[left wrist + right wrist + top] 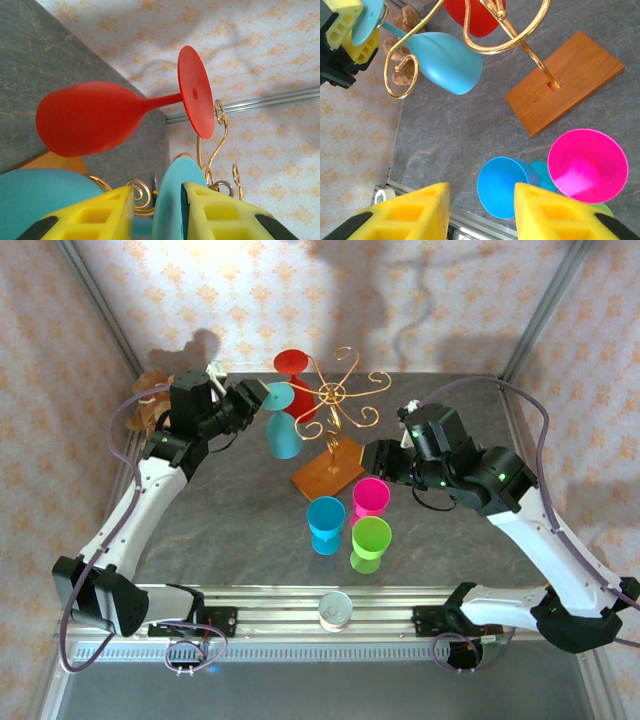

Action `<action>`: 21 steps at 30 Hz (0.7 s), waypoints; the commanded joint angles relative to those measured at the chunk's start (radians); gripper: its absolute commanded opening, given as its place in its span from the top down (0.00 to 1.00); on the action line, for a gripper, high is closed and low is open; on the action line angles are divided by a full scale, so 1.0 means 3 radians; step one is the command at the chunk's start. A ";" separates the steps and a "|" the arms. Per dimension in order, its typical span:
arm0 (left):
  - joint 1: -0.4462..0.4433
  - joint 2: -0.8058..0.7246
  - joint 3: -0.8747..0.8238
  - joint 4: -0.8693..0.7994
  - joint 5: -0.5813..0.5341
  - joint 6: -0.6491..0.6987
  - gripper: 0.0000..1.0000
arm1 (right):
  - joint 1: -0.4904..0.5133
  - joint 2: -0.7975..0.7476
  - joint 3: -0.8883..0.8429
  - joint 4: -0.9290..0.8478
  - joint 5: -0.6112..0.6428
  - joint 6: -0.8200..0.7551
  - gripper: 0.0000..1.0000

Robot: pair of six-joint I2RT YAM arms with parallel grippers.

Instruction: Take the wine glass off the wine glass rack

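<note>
Teal plastic wine glass (283,435) hangs bowl-down at 9 o'clock on the gold wire wine glass rack (335,395). My left tool (157,200) straddles its foot, not yet clamped, ready to slide it outward. My right tool (481,200) waits, jaws apart.

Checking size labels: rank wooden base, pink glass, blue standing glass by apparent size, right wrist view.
1. wooden base, largest
2. pink glass
3. blue standing glass, clearly smallest
</note>
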 commanded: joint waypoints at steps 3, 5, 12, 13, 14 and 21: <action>-0.0018 -0.0036 0.0057 0.0177 -0.0064 -0.0001 0.76 | -0.0017 -0.0068 -0.0041 0.0065 0.0039 0.0035 0.61; -0.0022 -0.0048 0.0043 0.0180 -0.0088 -0.0001 0.78 | -0.0018 -0.0065 -0.0051 0.0069 0.0036 0.0038 0.61; -0.0019 -0.0077 0.0050 0.0188 -0.0120 0.0002 0.83 | -0.0017 -0.0074 -0.0067 0.0085 0.0027 0.0053 0.62; -0.0019 -0.0082 0.0048 0.0187 -0.0125 0.0000 0.83 | -0.0016 -0.0073 -0.0065 0.0085 0.0032 0.0057 0.62; -0.0020 -0.0084 0.0046 0.0183 -0.0126 0.0004 0.84 | -0.0016 -0.0074 -0.0072 0.0089 0.0028 0.0055 0.62; -0.0021 -0.0130 0.0029 0.0167 -0.0171 0.0015 0.86 | -0.0017 -0.0075 -0.0083 0.0099 0.0023 0.0058 0.62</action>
